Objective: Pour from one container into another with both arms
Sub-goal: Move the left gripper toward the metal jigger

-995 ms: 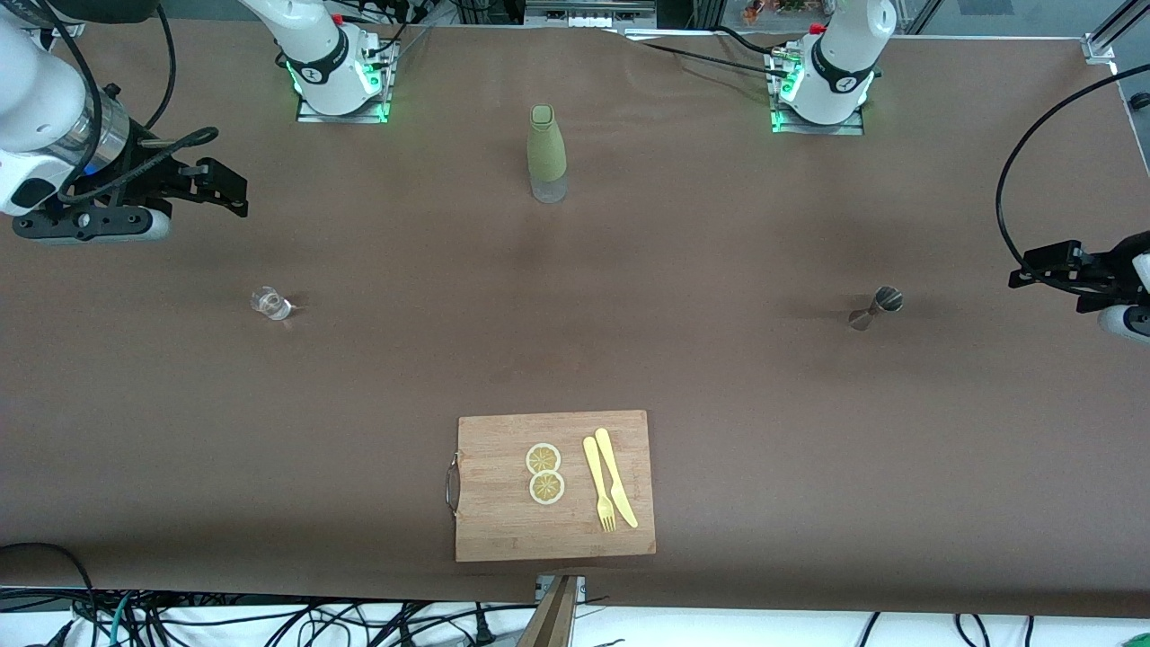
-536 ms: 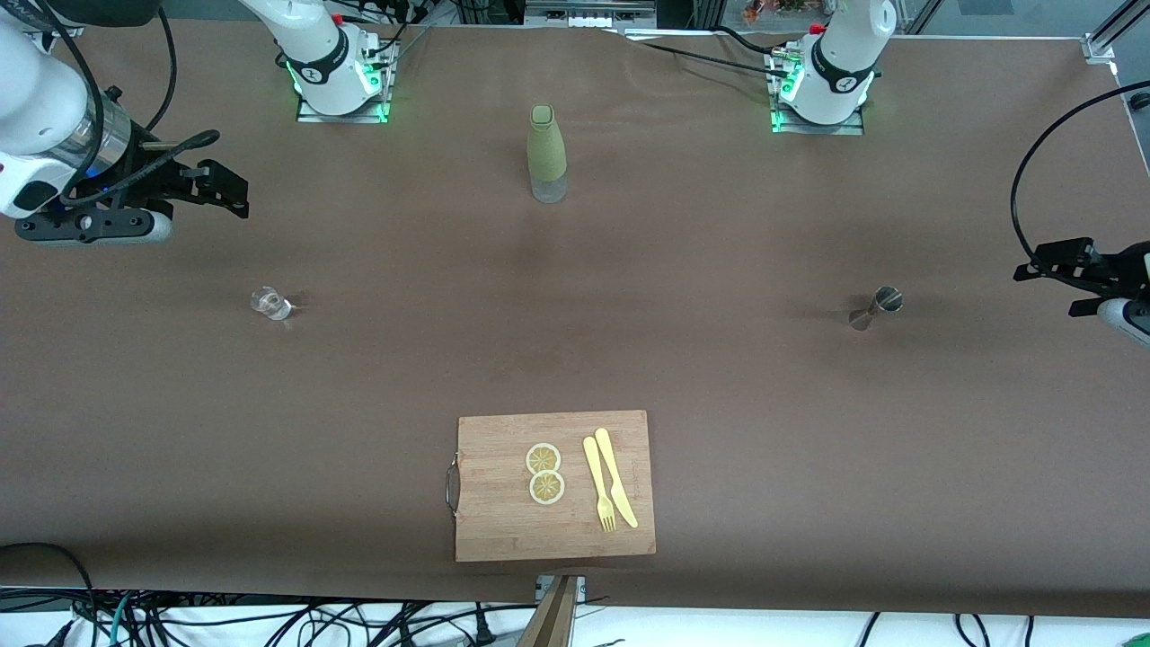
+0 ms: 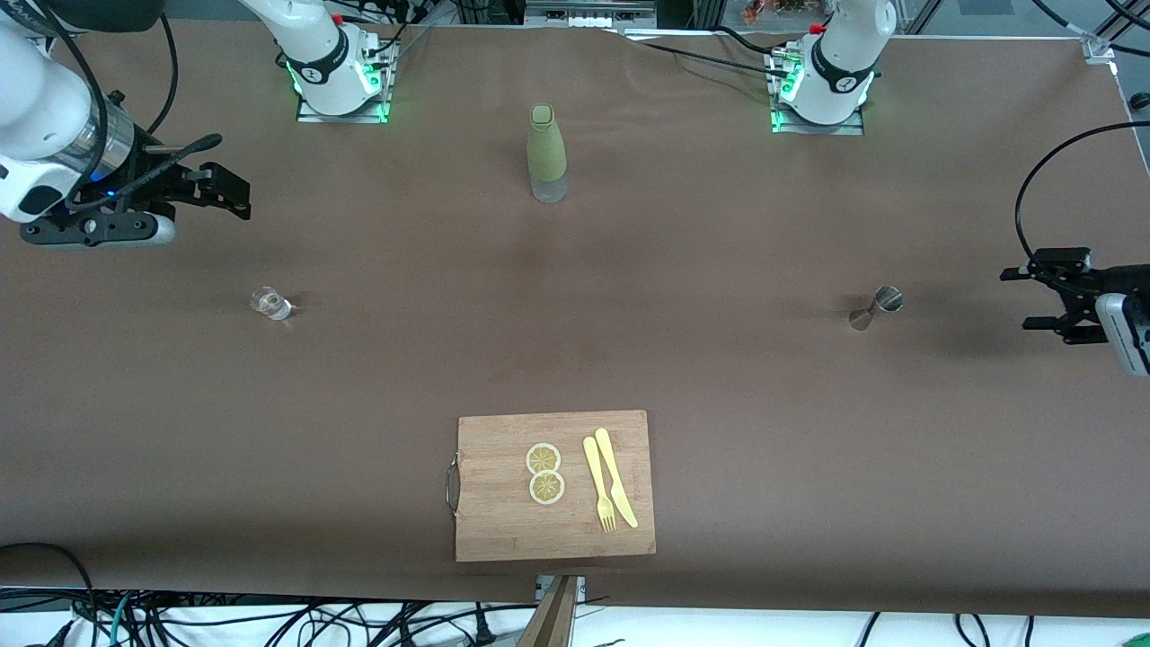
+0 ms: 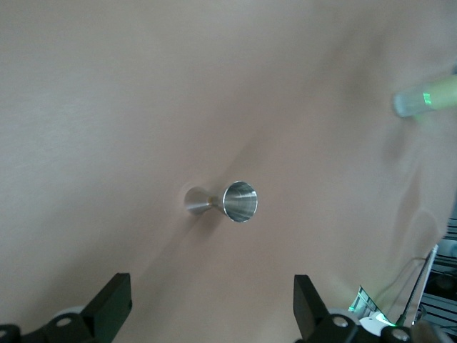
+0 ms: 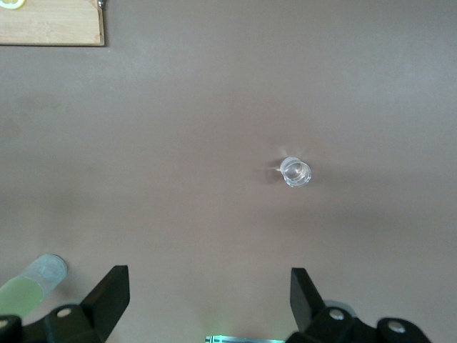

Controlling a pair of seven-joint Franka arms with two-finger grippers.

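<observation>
I see the shiny hourglass jigger (image 3: 876, 307) upright on the table toward the left arm's end, left gripper (image 3: 1047, 296) spread wide nearby; right gripper (image 3: 225, 189) gapes above the clear cup (image 3: 269, 304).

two white jointed arms (image 3: 36, 99), looping black cables, black grippers, green-lit bases

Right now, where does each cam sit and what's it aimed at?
Front: high across the table, facing both arm bases; shows the left hand and right hand, both open.
Left wrist: on the left arm, aimed down at the jigger; its own fingertips show.
Right wrist: on the right arm, aimed at the glass cup.
Shared: front view also shows jigger and cup.
</observation>
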